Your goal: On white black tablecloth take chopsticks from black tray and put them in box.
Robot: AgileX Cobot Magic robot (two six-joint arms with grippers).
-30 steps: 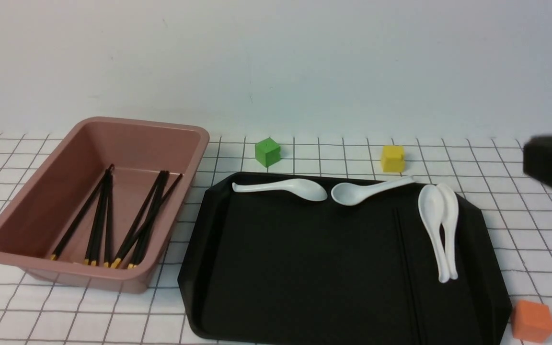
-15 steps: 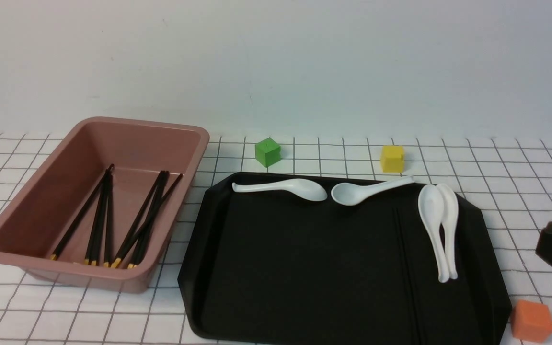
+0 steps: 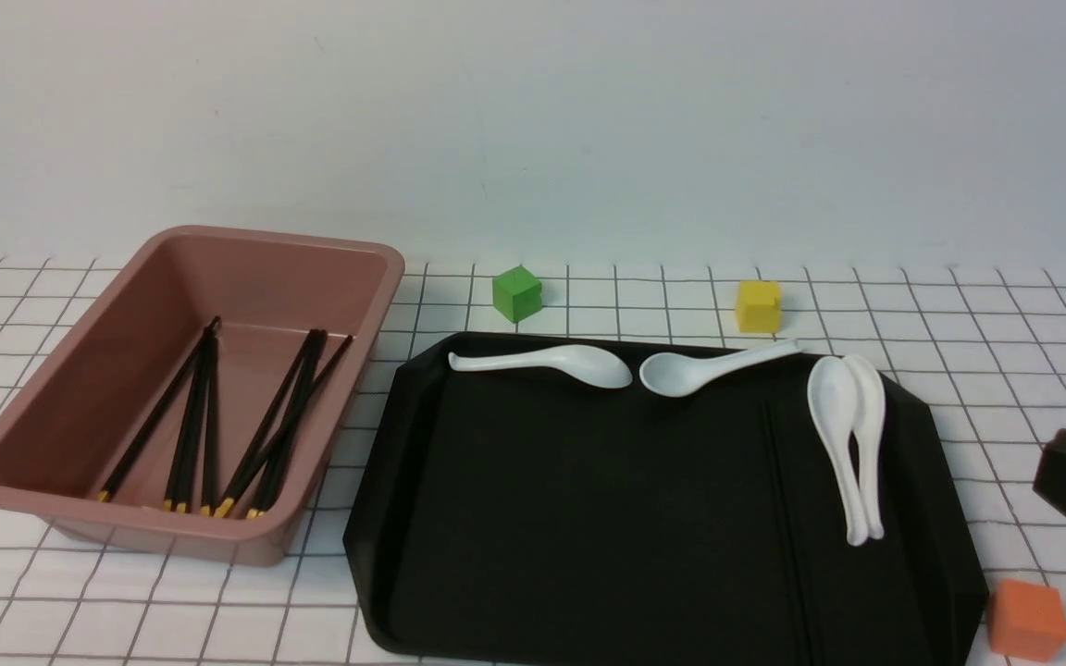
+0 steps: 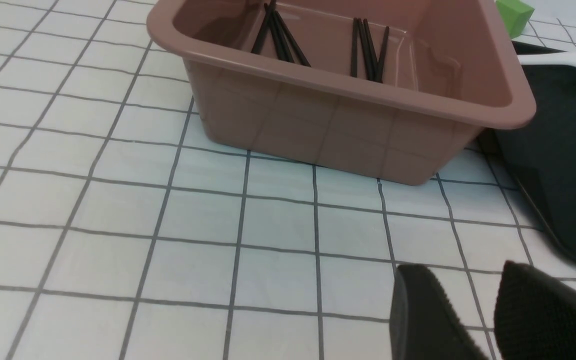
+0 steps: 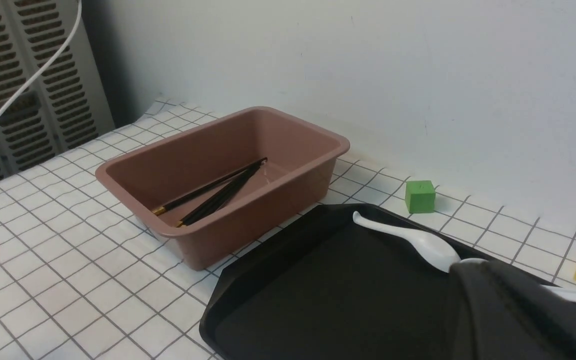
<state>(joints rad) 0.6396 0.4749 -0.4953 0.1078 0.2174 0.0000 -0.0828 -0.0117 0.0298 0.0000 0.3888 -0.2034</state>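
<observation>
Chopsticks (image 3: 786, 518) lie near-to-far on black tray (image 3: 588, 518), left of right gripper (image 3: 1065, 481), the nearer arm. It's pinched closed and empty. Left gripper (image 4: 463, 280) is spread, empty.

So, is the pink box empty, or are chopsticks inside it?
Not empty. Several black chopsticks lie inside the box, on its floor, gold-banded ends toward the near wall.

the black left gripper (image 4: 473, 320) hovers low, its two ribbed fingers (image 4: 418, 315) parted; the black right gripper (image 5: 473, 285) has its jaws pressed together.
</observation>
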